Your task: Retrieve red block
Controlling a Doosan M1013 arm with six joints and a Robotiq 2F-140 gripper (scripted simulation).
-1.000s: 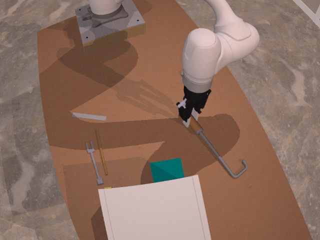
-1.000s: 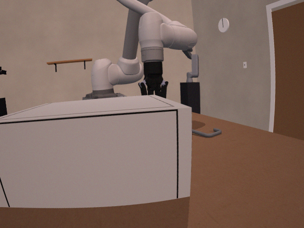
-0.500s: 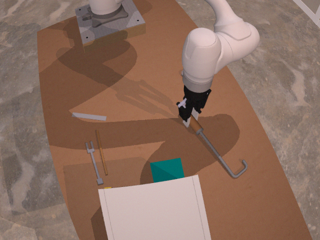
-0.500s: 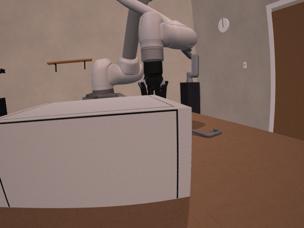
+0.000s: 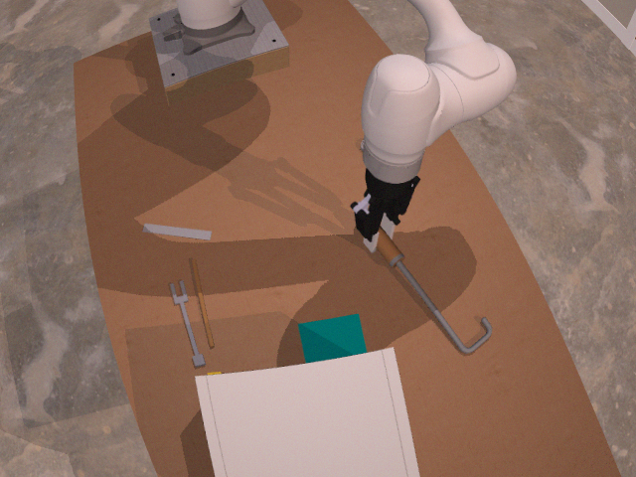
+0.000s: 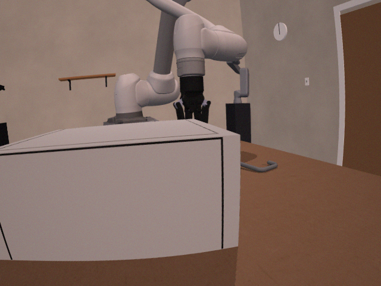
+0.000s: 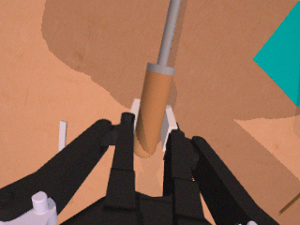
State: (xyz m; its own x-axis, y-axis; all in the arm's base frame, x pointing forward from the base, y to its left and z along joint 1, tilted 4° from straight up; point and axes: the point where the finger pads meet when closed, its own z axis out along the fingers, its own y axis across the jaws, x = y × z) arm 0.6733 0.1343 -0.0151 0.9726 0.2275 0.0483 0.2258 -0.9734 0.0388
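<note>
My gripper is down at the table and shut on the wooden handle of a hook tool. The tool's grey rod runs away from the handle and ends in a bent hook on the table. In the wrist view my fingers clamp the handle from both sides. The teal square lies just behind the white cabinet, left of the hook. The red block is hidden from every view. In the exterior view the cabinet hides my fingertips; only the hook end shows.
A grey flat bar, a thin wooden stick and a grey fork-ended tool lie on the left part of the table. A small yellow bit peeks out at the cabinet's far left corner. The robot base is at the far end.
</note>
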